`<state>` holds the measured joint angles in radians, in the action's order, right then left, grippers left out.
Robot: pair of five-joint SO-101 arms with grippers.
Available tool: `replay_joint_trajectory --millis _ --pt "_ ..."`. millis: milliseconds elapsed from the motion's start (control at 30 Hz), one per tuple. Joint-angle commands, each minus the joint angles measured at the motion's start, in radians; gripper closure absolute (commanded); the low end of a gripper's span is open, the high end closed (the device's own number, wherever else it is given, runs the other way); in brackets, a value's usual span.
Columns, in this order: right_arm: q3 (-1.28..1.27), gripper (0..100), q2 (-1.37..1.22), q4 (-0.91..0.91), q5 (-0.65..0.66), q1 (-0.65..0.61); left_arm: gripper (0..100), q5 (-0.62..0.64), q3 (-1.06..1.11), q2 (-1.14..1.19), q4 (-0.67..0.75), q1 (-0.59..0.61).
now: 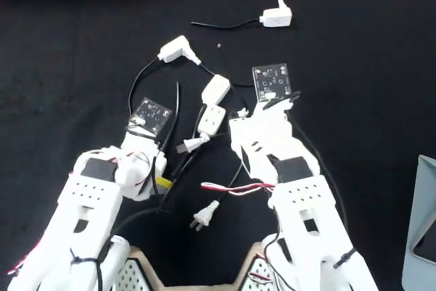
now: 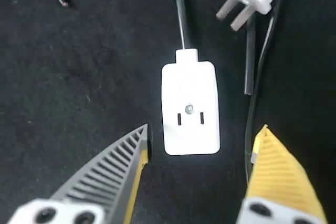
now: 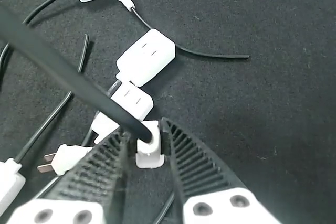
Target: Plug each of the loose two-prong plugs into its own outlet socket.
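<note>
As if to brace it, found left gripper (image 2: 204,128) gaping astride outlet socket (image 2: 190,93); right gripper (image 3: 143,129), apart, clamped on plug (image 3: 148,153) to insert.

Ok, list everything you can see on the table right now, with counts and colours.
table: one, black, under everything.
sockets: three, white on black cords, in a row at the table's middle.
lone socket: one, white, flat between the left gripper's fingers, untouched.
loose plugs: two, white; one beside the sockets, one nearer the arms' bases.
held plug: one, white, black cord, in the right gripper.
cord end: one, white, far edge; plug or socket unclear.
container: one, grey-blue, right edge.
left gripper: grey and yellow fingers, open.
right gripper: black fingers, closed on the held plug.
</note>
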<state>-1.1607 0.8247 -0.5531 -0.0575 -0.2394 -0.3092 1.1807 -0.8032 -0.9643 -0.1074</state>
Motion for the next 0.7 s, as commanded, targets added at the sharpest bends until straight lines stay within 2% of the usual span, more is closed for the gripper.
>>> replay_joint_trajectory --millis 0,333,567,667 --pt "0.008 98.7 -0.005 0.021 -0.011 0.014 69 -0.008 -0.051 0.021 0.029 -0.013" --pt "0.007 98.7 -0.005 0.020 -0.011 0.015 69 0.041 -0.054 0.029 0.031 -0.137" --pt "0.007 98.7 -0.008 0.017 -0.011 0.014 69 0.041 -0.015 0.031 0.031 -0.133" --pt "0.007 98.7 -0.008 0.015 -0.011 0.014 69 0.034 0.012 0.031 0.040 -0.081"
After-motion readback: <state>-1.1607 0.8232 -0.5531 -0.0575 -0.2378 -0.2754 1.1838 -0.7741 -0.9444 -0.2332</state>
